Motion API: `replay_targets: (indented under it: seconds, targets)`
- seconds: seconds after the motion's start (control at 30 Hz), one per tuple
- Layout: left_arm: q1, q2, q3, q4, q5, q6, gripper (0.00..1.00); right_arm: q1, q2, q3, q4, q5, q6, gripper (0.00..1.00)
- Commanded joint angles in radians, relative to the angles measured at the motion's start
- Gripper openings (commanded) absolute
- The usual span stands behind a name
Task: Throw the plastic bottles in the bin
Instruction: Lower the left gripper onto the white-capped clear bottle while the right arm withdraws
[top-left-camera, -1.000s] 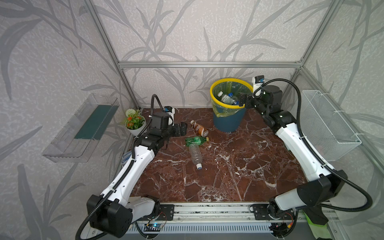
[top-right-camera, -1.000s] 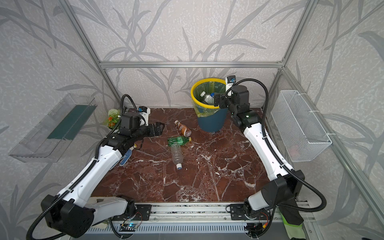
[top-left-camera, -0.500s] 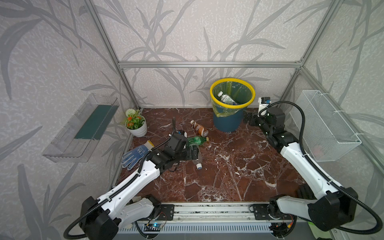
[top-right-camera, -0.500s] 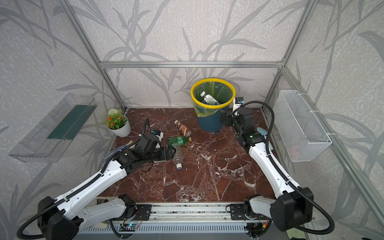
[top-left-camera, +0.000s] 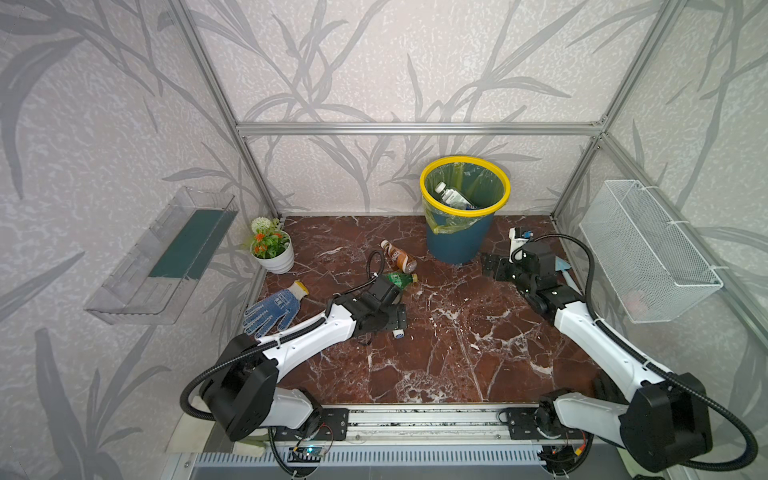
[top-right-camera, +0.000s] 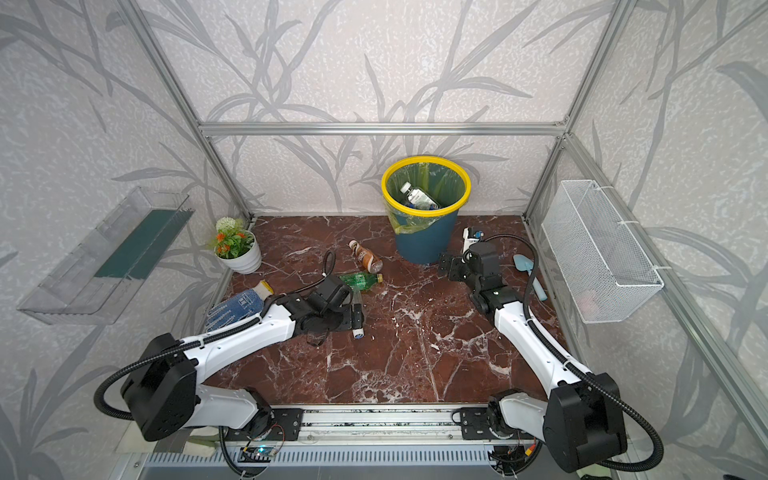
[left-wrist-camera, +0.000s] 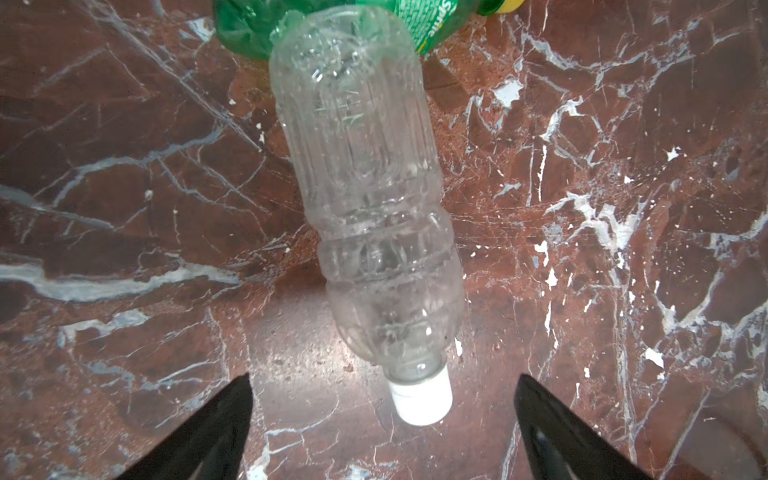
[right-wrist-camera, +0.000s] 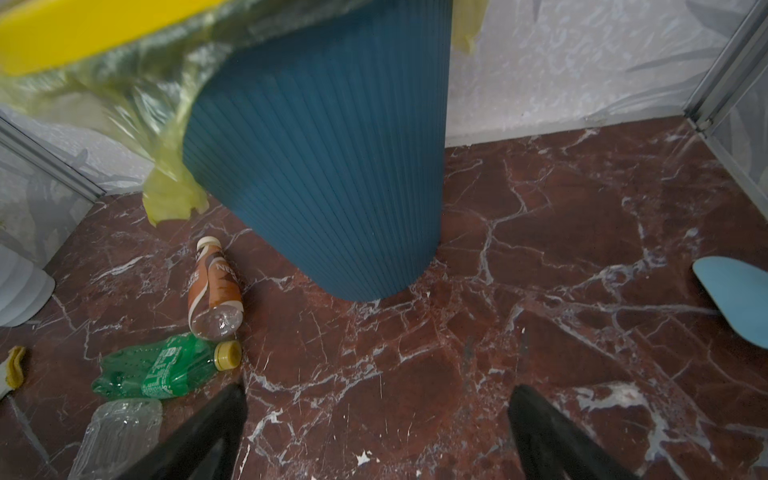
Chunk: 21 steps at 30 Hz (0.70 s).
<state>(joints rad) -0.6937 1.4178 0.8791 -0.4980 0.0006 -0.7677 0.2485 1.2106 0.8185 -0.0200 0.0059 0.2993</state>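
Hovering low over the marbled bench (left-wrist-camera: 124, 166), the left end effector (left-wrist-camera: 383, 379) was pictured with its jaws spread wide and nothing held. A clear bottle (left-wrist-camera: 365, 199) lay on its side directly ahead. Its white cap (left-wrist-camera: 422, 399) was seen between the two fingertips, and its body ran away from them. At the far end its base was seen against a green bottle (left-wrist-camera: 245, 25).

The step in hand was judged to be the approach to this clear bottle, with no grip yet made. The next move was thought to call for a short advance, so that the ribbed body rather than the cap would be straddled. A descent and a gentle closing would follow, since the thin plastic looked easily crushed and the green bottle could be nudged.

The right end effector (right-wrist-camera: 378, 390) was likewise shown wide open and empty, well above the bench beside the bin (right-wrist-camera: 324, 166), which stood just ahead of it. A brown bottle (right-wrist-camera: 214, 286) lay ahead of it on the bench, off toward the other arm's side.

In both top views, at least one bottle (top-left-camera: 451, 197) was seen already inside the yellow-rimmed bin. Three bottles were left on the bench.
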Motion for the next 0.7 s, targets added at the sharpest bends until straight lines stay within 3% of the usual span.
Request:
replay_targets:
  seconds: [0.0, 0.17, 0.67]
  targets:
    - [-0.001, 0.056, 0.081, 0.000, -0.049, -0.030, 0.98, -0.005, -0.014, -0.025, 0.020, -0.027, 0.027, 0.98]
    - [0.008, 0.148, 0.151, -0.029, -0.093, 0.014, 0.97, -0.005, 0.014, -0.050, 0.049, -0.077, 0.043, 0.97]
    - [0.080, 0.322, 0.219, 0.008, 0.000, 0.027, 0.91, -0.005, 0.084, -0.048, 0.098, -0.099, 0.060, 0.96]
